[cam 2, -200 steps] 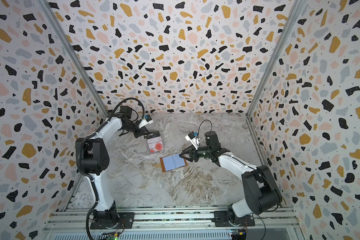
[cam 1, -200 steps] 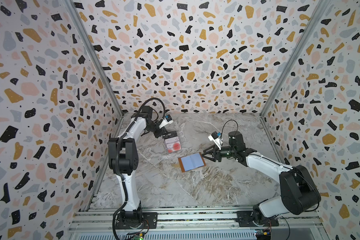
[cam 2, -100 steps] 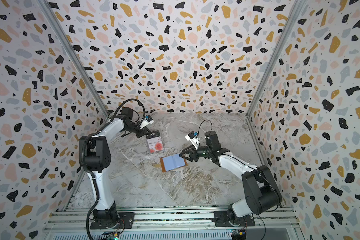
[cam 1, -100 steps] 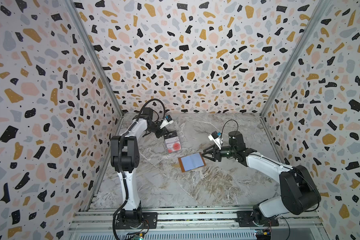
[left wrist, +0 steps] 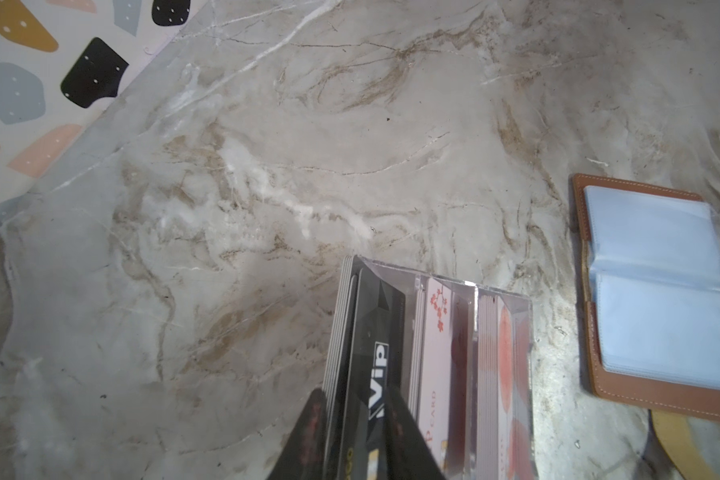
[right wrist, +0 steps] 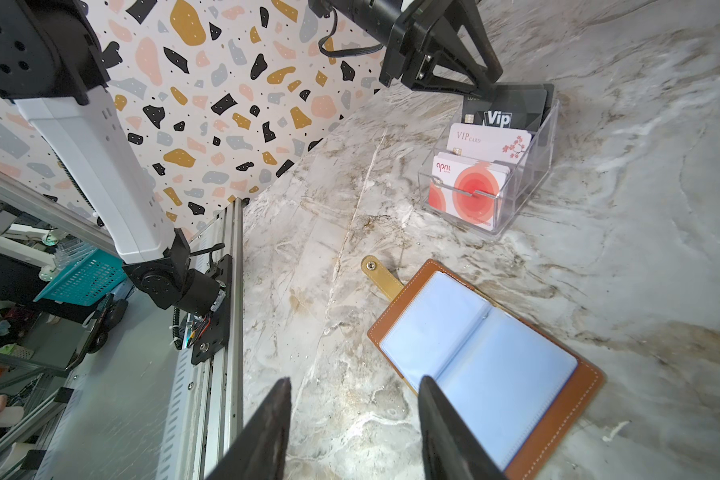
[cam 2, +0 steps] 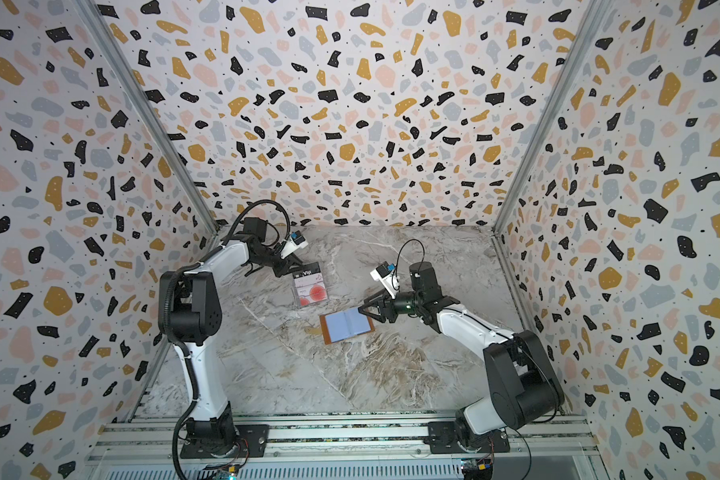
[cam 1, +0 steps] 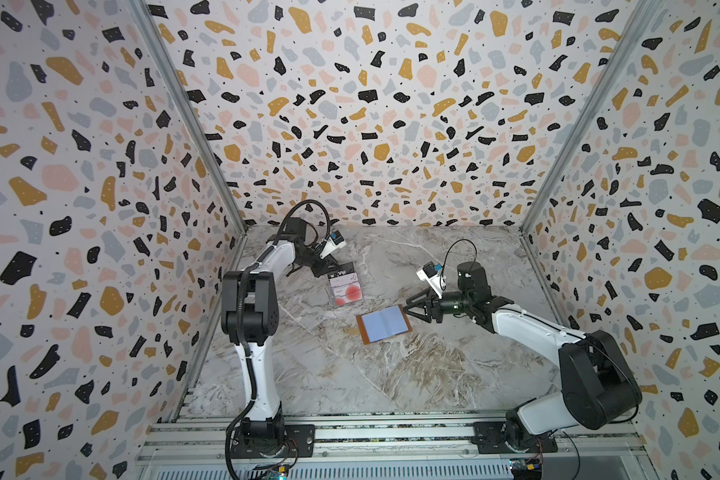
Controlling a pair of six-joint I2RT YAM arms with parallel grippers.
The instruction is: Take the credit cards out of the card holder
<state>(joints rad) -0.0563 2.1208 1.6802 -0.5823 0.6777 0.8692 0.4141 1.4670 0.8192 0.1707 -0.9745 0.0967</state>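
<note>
The card holder [cam 1: 384,326] lay open on the bench [cam 1: 350,374]; credit cards [right wrist: 470,195] stood in the clear case [right wrist: 535,166], farther left; left tool [left wrist: 355,392] straddled a dark card [left wrist: 377,357], grip unclear; right tool [right wrist: 355,381] hung spread; a snagged card could tip the case.

The left arm [cam 1: 248,307] rises from the near edge of the desk [cam 1: 350,374], elbow high, forearm reaching toward the far left corner. Its left pincer [cam 1: 328,271] tips downward, jaws parted a little. The right arm [cam 1: 528,328] stretches low toward the desk's middle, right pincer [cam 1: 410,311] nearly level, jaws half open.
</note>
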